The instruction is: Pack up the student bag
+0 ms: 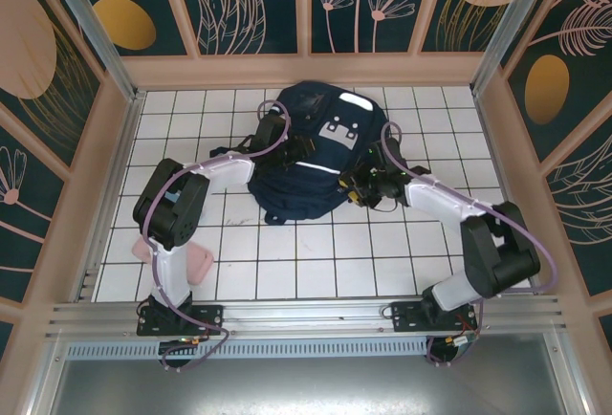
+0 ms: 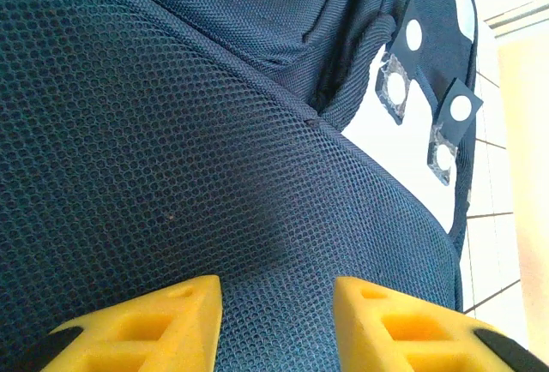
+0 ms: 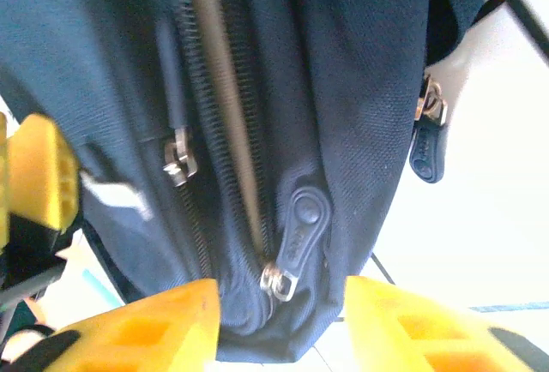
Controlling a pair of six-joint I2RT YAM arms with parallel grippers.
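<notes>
The student bag (image 1: pixel 304 152), a navy-blue backpack with grey patches (image 1: pixel 337 134), lies on the white tiled table (image 1: pixel 316 262) at the back middle. My left gripper (image 1: pixel 275 134) rests on its upper left side. In the left wrist view its yellow fingertips (image 2: pixel 193 303) stand apart over flat blue mesh (image 2: pixel 214 158), pinching nothing, so the left gripper (image 2: pixel 276 303) is open. My right gripper (image 1: pixel 367 186) is at the bag's right edge. The right gripper (image 3: pixel 281 303) is open, with a corner of the bag and a blue rubber zipper pull (image 3: pixel 302 226) between its fingers, untouched by either.
A second zipper pull (image 3: pixel 426 145) hangs at the bag's edge and a metal slider (image 3: pixel 177 159) sits on the neighbouring zip. A pink object (image 1: pixel 198 264) lies by the left arm's base. Wooden walls (image 1: pixel 306 69) ring the table closely.
</notes>
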